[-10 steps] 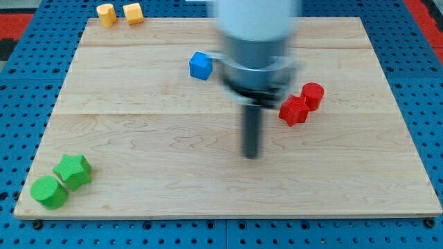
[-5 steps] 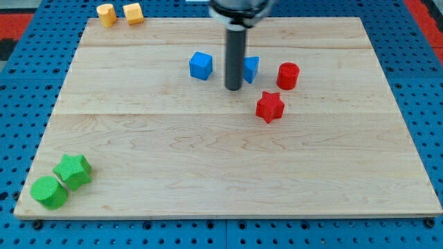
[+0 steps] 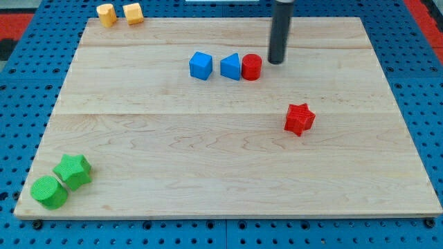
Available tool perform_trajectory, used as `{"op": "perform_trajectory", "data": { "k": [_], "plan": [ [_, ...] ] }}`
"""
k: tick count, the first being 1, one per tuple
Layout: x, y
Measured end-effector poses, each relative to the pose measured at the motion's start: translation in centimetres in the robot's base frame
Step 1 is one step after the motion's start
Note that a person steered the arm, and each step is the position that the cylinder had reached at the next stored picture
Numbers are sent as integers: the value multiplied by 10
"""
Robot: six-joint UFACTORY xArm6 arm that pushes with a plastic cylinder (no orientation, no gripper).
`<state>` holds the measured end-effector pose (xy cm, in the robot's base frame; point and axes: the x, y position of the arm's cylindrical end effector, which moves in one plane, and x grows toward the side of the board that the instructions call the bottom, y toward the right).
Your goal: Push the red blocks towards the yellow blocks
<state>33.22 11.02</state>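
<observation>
A red cylinder [image 3: 251, 67] stands near the board's top middle, touching a blue triangular block [image 3: 231, 66] on its left. A red star block [image 3: 299, 119] lies alone toward the view's right, below the cylinder. Two yellow blocks, a cylinder-like one [image 3: 106, 14] and a cube-like one [image 3: 133, 12], sit at the top left edge of the board. My tip [image 3: 277, 62] is just right of the red cylinder, close to it, with a narrow gap between them.
A blue cube [image 3: 201, 66] sits left of the blue triangular block. A green star block [image 3: 73, 171] and a green cylinder [image 3: 49, 191] lie at the board's bottom left corner. The wooden board [image 3: 208, 152] rests on a blue pegboard.
My tip moved toward the back of the board and to the right. The red cylinder now sits further left, against the blue triangular block. The red star now lies further right and lower.
</observation>
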Motion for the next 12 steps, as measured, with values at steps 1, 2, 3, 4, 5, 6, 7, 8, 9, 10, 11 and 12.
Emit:
{"op": "perform_trajectory", "data": {
  "k": [1, 2, 3, 4, 5, 6, 7, 8, 9, 10, 11, 12],
  "plan": [
    [21, -28],
    [-38, -117],
    [-67, -158],
    [-75, -186],
    [-108, -274],
    [-121, -307],
    [-70, -243],
    [-47, -137],
    [-39, -16],
    [39, 94],
    [114, 84],
    [146, 15]
  ]
}}
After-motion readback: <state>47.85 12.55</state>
